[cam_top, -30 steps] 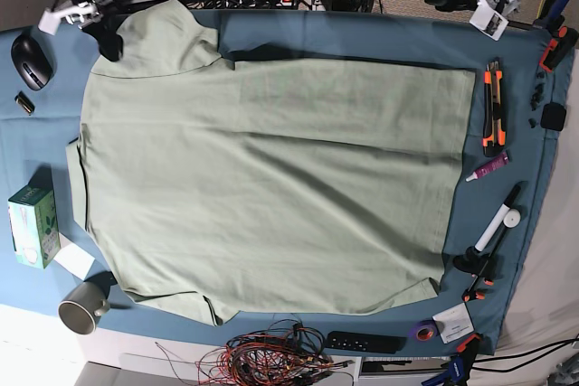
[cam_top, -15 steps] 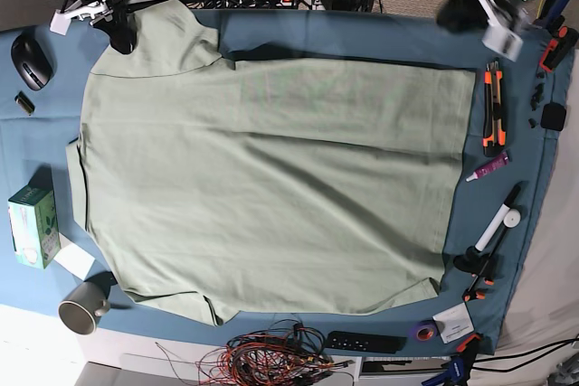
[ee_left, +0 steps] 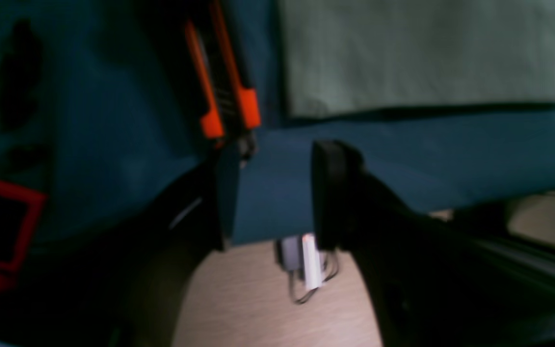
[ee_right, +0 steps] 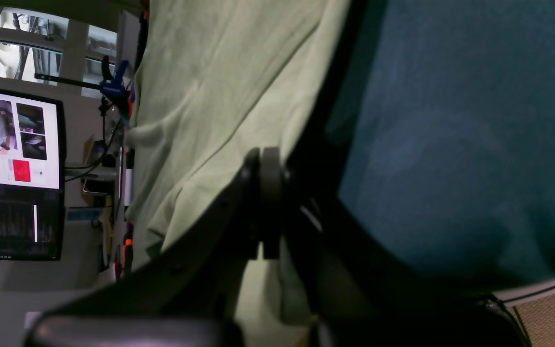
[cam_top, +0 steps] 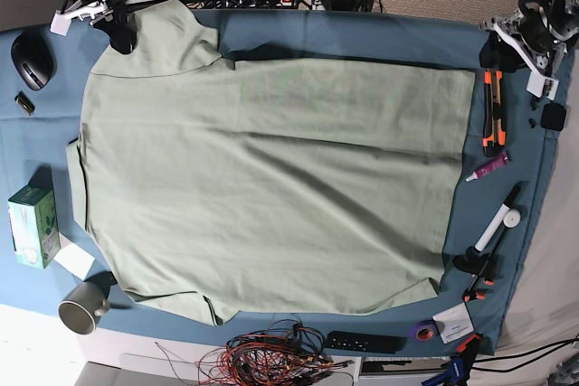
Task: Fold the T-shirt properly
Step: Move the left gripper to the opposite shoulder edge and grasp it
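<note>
One T-shirt (cam_top: pixel 262 178) lies flat and spread on the blue cloth (cam_top: pixel 362 33), probably so that its edges are easy to take for the first fold. The right gripper (ee_right: pixel 264 202) is at the sleeve at the shirt's far corner, its fingers closed on the fabric. The left gripper (ee_left: pixel 272 193) hangs beside the hem corner of the shirt with fingers apart, holding nothing. Two grippers, one shirt, one orange knife (cam_top: pixel 491 106) beside the hem.
</note>
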